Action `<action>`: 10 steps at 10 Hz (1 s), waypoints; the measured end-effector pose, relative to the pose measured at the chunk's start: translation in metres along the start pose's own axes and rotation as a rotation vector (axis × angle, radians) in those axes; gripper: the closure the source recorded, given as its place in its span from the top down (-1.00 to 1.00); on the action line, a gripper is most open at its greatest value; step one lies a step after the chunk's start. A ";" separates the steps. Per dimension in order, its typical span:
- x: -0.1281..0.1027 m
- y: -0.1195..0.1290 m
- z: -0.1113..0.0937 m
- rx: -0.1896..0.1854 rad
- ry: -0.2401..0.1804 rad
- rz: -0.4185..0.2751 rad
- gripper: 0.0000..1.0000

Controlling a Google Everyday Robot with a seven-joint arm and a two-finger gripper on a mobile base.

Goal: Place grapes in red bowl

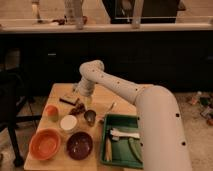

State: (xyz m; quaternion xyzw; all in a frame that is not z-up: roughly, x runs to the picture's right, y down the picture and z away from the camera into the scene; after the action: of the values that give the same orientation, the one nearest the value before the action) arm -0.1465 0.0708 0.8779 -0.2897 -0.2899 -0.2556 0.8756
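A: Hovering low over the far-left part of the tabletop (57, 92), hand (84, 102) right at the grapes (77, 108).

B: Clenched or released?

A: Cannot tell from this side. Cannot tell either whether touching the bunch or just above it.

B: Lying which way from the hand, then?

A: Almost directly beneath, a shade nearer the camera and leftward in view. Just beside the small metal cup (90, 116), just behind the white dish (68, 123).

B: And the red bowl (45, 144)?

A: Sitting at the near-left corner, well apart from the grapes. Diagonally nearer the camera and further left, past the white dish and the small orange cup (51, 111). Flanked on the other side by the dark maroon bowl (80, 145).

B: So, probably: lifting straight up first, then carrying along that diagonal, stopping over the brighter dish and not the maroon one.

A: Agreed. Long axis of the bunch too hard to make out, so no counting on it for the grasp.
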 end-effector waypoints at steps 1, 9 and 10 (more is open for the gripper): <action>-0.002 -0.001 0.002 -0.001 -0.011 0.010 0.60; 0.006 0.014 0.033 -0.037 -0.099 0.105 0.60; 0.007 0.015 0.034 -0.038 -0.101 0.109 0.60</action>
State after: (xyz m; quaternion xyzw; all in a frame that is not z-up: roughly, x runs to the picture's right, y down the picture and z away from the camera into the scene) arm -0.1445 0.1019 0.8999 -0.3345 -0.3127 -0.1979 0.8667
